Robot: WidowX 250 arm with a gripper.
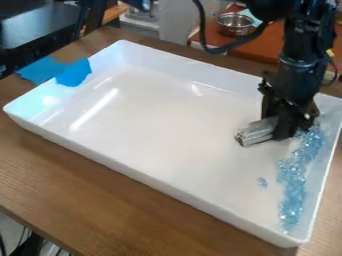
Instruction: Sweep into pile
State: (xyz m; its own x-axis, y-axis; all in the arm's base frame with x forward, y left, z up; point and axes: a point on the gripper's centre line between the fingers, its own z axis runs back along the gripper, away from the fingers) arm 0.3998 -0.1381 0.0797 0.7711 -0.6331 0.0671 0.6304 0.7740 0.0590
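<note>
The black gripper point(286, 125) hangs inside the white tray point(167, 135), near its right wall, and holds a grey ridged sweeping tool point(257, 132) that sticks out to the left, low over the tray floor. Clear blue pieces point(292, 180) lie in a long band along the tray's right side, from beside the gripper down to the near right corner. A small clump of blue pieces point(262, 183) lies apart, left of the band. The upper end of the band is partly hidden behind the gripper.
The tray's raised walls surround the work area on a brown wooden table point(100, 190). Blue tape point(72, 72) covers part of the tray's left rim. Behind, a metal bowl point(234, 24) stands on a reddish surface, with a black cable hanging in front.
</note>
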